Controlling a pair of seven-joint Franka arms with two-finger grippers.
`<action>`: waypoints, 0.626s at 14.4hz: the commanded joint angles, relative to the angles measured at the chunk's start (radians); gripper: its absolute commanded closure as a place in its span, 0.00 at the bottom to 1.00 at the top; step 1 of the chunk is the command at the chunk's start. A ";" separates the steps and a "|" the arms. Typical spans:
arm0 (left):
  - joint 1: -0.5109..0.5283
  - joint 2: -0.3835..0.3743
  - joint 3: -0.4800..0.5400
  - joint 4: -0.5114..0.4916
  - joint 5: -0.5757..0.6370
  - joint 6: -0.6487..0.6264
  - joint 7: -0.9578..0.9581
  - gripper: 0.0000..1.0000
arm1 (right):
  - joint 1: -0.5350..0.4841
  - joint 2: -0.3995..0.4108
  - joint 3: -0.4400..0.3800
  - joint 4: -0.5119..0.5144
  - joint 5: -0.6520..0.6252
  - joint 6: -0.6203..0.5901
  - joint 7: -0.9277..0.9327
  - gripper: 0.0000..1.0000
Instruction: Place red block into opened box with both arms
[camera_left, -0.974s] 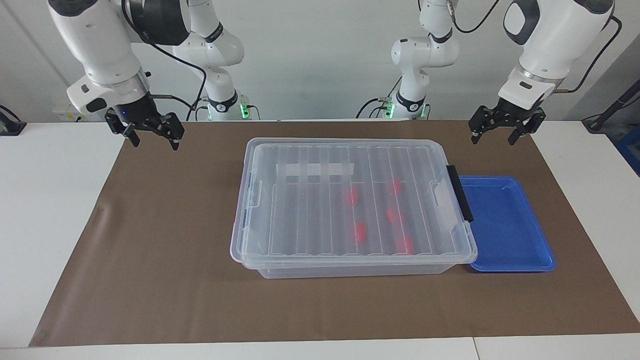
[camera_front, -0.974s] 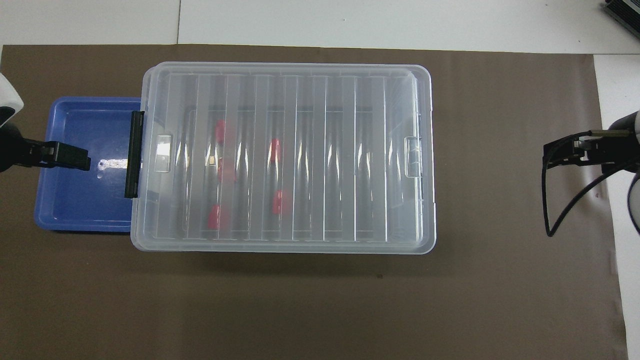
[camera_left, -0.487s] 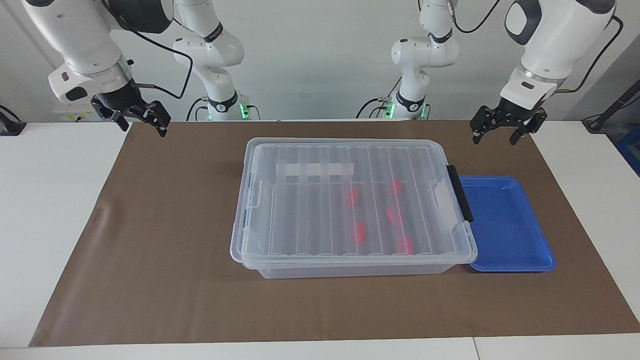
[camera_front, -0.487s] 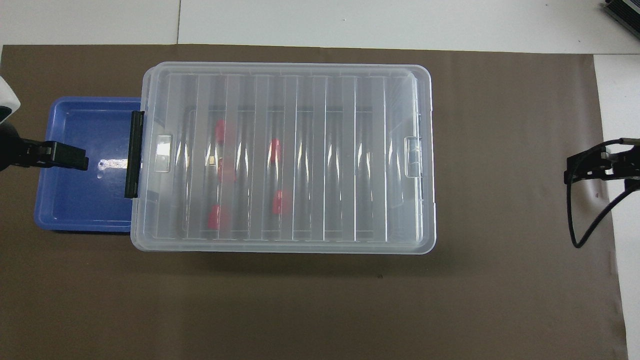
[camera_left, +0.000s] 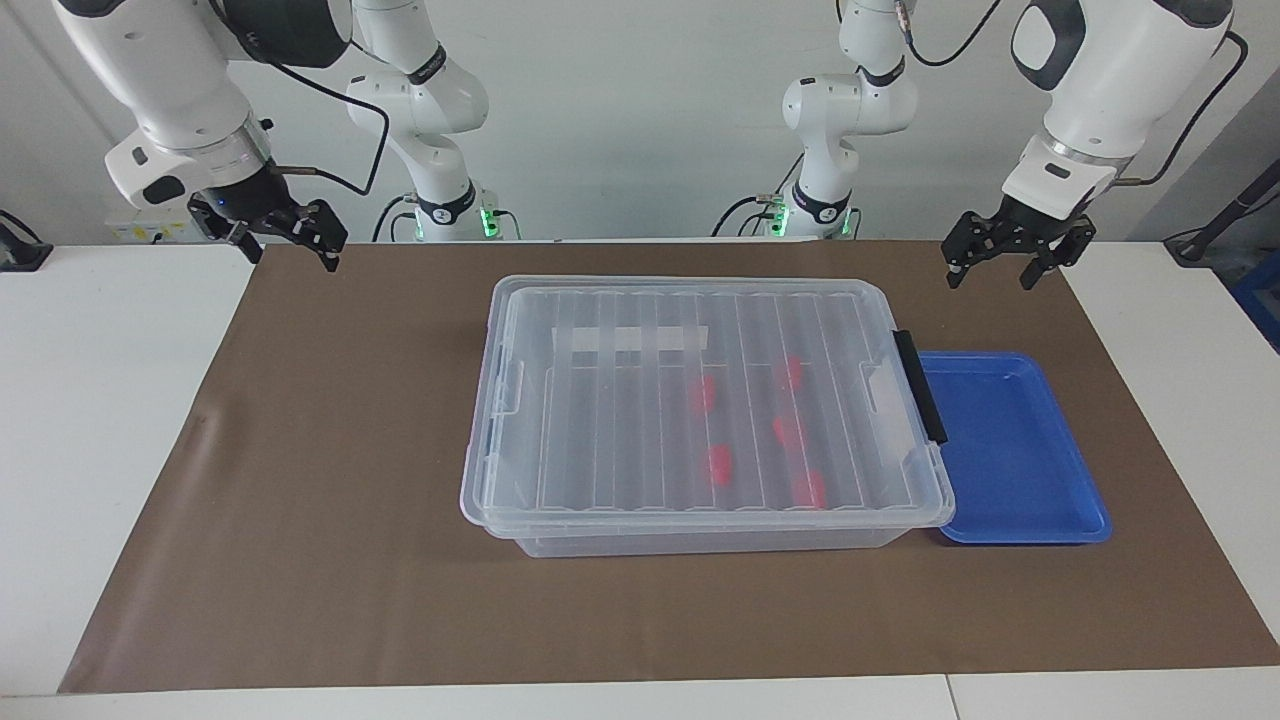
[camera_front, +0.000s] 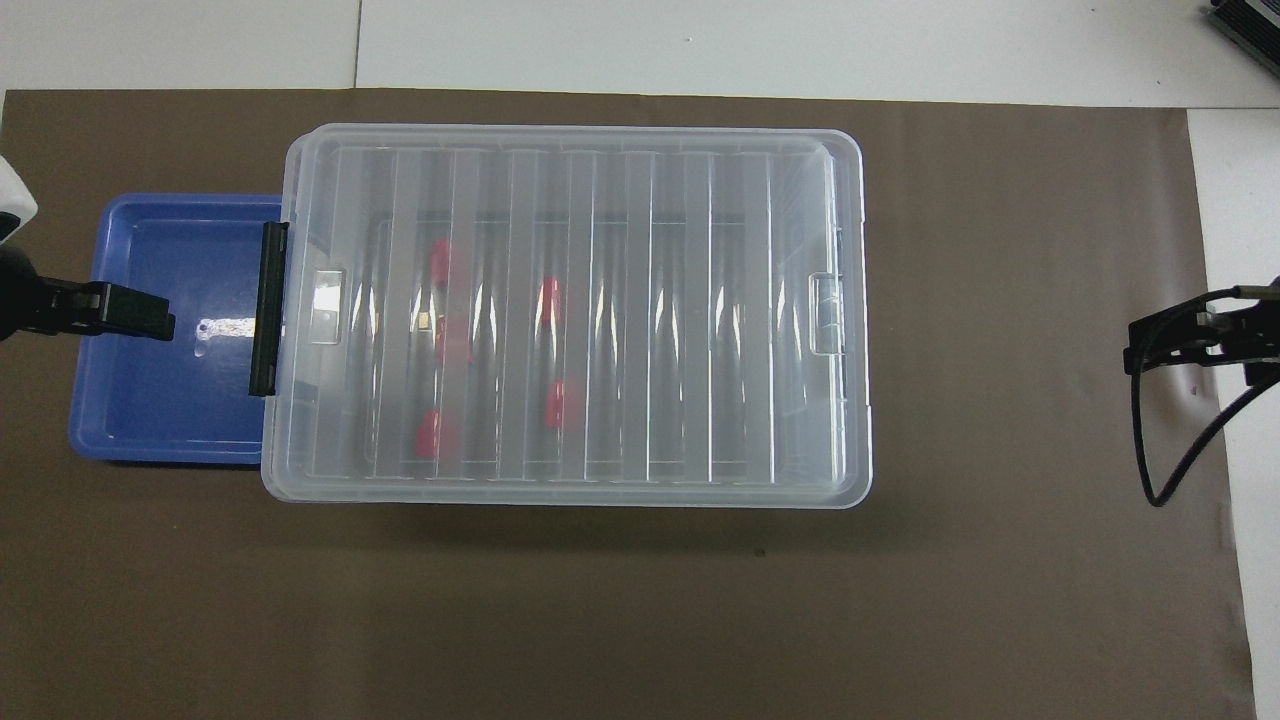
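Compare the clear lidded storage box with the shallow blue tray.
The clear plastic storage box is larger and taller; the shallow blue plastic tray is smaller and lower. The box is lidded and holds five red blocks; the tray is open and empty. Both are rectangular, side by side on the brown mat.

Both arms hung raised at their own ends of the table. The left arm (camera_left: 1100, 90) bent down from its shoulder, wrist tilted, and the left gripper (camera_left: 1005, 268) pointed downward with its fingers spread apart, holding nothing. The right arm (camera_left: 170, 90) mirrored it, the right gripper (camera_left: 290, 245) angled down and likewise spread wide and empty.
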 joint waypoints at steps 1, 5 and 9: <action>0.003 0.001 0.005 0.002 -0.012 -0.003 0.004 0.00 | -0.005 -0.029 0.003 -0.035 0.014 0.016 -0.022 0.00; 0.003 -0.001 0.004 0.002 -0.012 -0.006 0.006 0.00 | -0.005 -0.027 0.003 -0.032 0.014 0.015 -0.026 0.00; 0.003 0.001 0.004 0.002 -0.012 -0.003 0.004 0.00 | -0.010 -0.027 0.003 -0.031 0.014 0.007 -0.026 0.00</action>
